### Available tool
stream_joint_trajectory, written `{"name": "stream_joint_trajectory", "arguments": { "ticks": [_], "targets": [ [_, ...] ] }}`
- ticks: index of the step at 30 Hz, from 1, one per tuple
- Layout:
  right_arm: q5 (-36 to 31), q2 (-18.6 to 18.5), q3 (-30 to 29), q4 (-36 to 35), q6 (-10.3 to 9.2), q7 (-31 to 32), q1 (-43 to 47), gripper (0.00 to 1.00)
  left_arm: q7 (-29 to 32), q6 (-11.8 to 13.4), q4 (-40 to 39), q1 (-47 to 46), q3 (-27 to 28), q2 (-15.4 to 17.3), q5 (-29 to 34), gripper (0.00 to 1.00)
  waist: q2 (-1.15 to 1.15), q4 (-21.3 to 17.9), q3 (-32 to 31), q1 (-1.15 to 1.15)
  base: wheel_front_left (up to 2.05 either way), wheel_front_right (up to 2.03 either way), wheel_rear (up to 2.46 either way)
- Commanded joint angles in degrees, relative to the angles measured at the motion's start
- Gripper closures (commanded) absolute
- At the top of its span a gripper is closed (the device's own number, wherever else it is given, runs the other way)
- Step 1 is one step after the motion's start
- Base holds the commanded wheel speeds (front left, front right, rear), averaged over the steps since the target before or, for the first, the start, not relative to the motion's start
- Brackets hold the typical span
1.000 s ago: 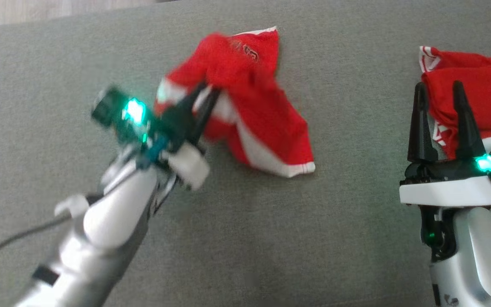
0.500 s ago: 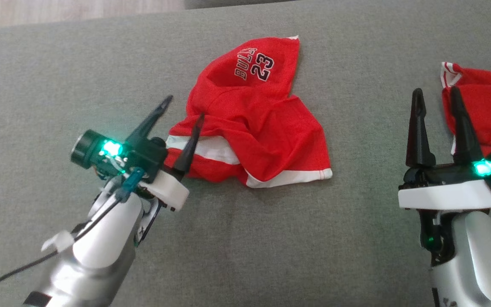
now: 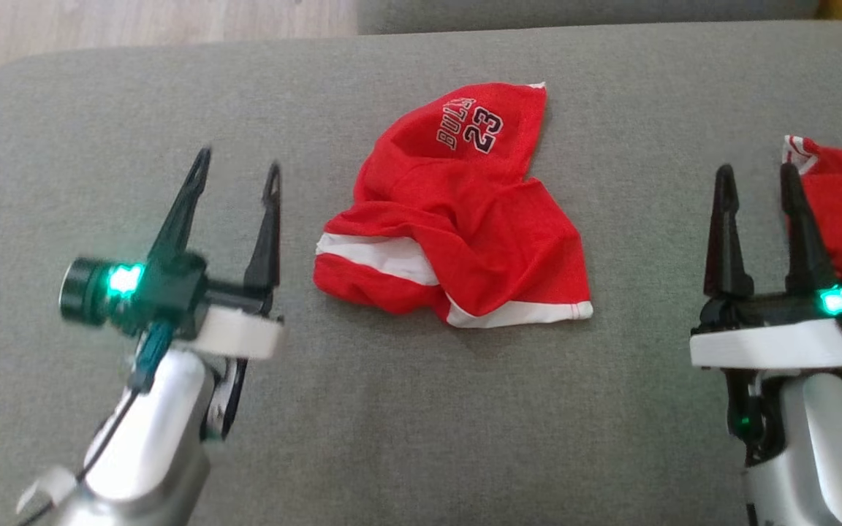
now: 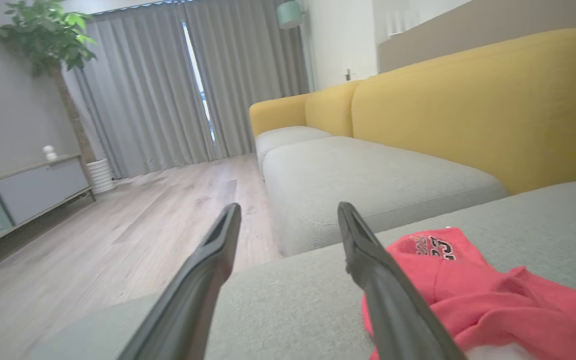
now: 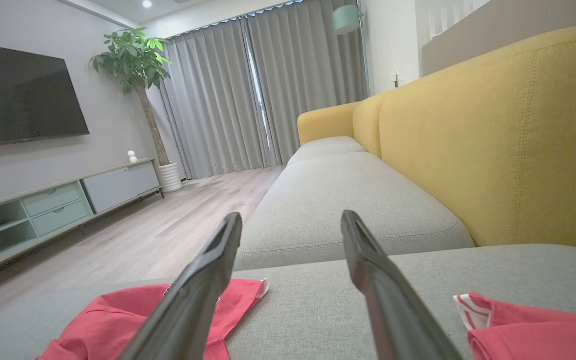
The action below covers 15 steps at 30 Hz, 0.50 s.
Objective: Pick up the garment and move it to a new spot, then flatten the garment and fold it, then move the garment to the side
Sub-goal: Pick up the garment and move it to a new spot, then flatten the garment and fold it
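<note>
Wide grey seat cushion (image 3: pixel 421 409) underfoot here, a yellow sofa back (image 5: pixel 493 140) running along behind it, grey curtains (image 5: pixel 268 90) drawn at the far end of the room, and pale wooden floor (image 5: pixel 168 235) alongside. A leafy plant (image 5: pixel 135 55) stands in the corner by a wall-mounted TV (image 5: pixel 18 95) and a low cabinet (image 5: pixel 68 200).

And there's the red garment (image 3: pixel 457 219), crumpled in a heap right in the middle of the cushion, lying free. The "BULLS 23" print sits at its far end, tilted on its side from the head view, with white trim along the near hem and a white band on the left fold.

Left gripper (image 3: pixel 238 161) sits just to the left of it, fingers spread wide, nothing between them, a strip of bare grey fabric separating the nearer finger from the cloth. Green light glowing on its wrist. From the left wrist view, the garment lies off to the right of its right finger.

Over on the other side, right gripper (image 3: pixel 756 168) is well apart from that heap, fingers also spread, also empty. A second red garment (image 3: pixel 841 212) with white trim lies at the right edge of the cushion, just beyond its outer finger; whether the finger touches it, I can't tell. The first garment sits between the two grippers, closer to the left one.
</note>
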Motion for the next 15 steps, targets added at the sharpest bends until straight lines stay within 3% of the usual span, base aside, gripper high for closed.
{"name": "stream_joint_trajectory", "arguments": {
  "ticks": [1,8,15],
  "targets": [
    [-0.8,0.1,1.2,-1.9,0.39,-0.6,0.0,0.0,-0.9,1.3,-2.5,0.9,3.2,1.3,-0.9,0.0,0.0,0.5,-0.4,0.0,0.0,0.0,0.0],
    [-1.5,0.1,0.4,-2.2,0.39,-0.6,1.6,0.0,-1.2,4.0,-4.6,8.5,5.3,-2.0,-1.8,0.0,0.0,1.3,-1.4,0.0,0.0,0.0,0.0],
    [-1.8,0.1,0.7,-1.9,0.39,-0.6,2.4,0.0,-1.2,3.4,-5.9,12.6,7.1,-4.9,-0.9,0.0,0.0,1.5,-1.6,0.0,0.0,0.0,0.0]
  ]
}}
